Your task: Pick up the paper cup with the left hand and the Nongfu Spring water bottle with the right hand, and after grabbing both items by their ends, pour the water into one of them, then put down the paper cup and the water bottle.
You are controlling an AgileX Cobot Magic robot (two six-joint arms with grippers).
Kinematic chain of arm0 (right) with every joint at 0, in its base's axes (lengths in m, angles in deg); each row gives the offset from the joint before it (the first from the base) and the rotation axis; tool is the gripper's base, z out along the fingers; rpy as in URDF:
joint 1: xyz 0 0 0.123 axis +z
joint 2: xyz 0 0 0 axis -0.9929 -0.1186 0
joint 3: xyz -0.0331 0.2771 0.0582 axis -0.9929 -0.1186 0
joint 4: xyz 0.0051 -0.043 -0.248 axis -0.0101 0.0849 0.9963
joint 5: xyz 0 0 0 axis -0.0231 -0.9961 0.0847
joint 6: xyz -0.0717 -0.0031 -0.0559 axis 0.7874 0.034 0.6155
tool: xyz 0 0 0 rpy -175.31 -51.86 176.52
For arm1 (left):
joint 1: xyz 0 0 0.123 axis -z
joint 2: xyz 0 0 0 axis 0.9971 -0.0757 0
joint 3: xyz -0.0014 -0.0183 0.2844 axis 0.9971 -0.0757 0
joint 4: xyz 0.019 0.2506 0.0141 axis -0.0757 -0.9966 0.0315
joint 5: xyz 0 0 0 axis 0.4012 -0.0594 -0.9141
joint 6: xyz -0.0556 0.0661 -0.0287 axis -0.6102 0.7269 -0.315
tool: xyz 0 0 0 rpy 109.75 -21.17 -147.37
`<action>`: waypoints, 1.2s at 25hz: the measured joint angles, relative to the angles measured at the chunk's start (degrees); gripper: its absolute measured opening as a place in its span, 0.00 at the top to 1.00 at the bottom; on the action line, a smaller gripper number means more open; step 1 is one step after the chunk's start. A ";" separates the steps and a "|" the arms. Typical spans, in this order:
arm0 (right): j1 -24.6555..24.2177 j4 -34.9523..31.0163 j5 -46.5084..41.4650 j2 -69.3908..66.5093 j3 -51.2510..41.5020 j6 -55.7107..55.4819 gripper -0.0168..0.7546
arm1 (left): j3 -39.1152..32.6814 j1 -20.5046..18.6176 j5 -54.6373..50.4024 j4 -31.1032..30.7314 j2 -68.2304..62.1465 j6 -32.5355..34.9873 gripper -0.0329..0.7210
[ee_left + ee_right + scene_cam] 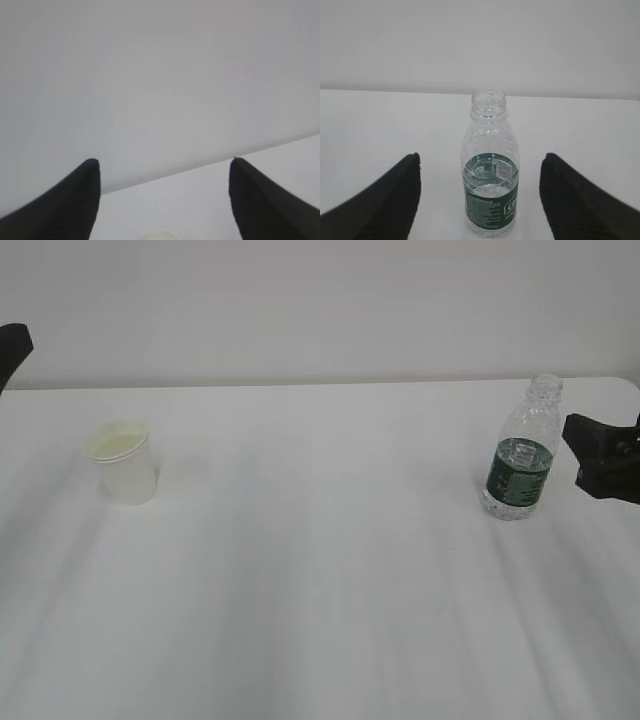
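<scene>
The paper cup (122, 462) stands upright on the left of the white table, its pale yellowish inside showing. In the left wrist view only its rim (157, 235) peeks in at the bottom edge, below my open left gripper (164, 160), which holds nothing. The Nongfu Spring water bottle (521, 455) stands upright and uncapped on the right, with the water (490, 176) up to the top of the green label. My right gripper (481, 155) is open, its fingers on either side of the bottle (490, 205) and short of it. In the exterior view the right gripper (580, 452) sits just right of the bottle.
The white table (320, 570) runs to a far edge against a plain pale wall. A black part of the left arm (12, 350) shows at the upper left edge of the exterior view, well above and left of the cup.
</scene>
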 joint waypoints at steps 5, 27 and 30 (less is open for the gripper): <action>0.00 -0.18 -7.24 4.71 2.31 -0.12 0.26 | 0.00 0.00 -4.89 0.00 4.89 -1.32 0.19; 0.00 1.38 -21.55 16.70 7.00 1.30 0.26 | 0.50 0.00 -27.11 0.45 24.19 -5.09 0.19; 0.00 1.89 -23.25 18.67 7.00 2.46 0.26 | 3.41 0.00 -31.60 0.45 25.43 -5.08 0.19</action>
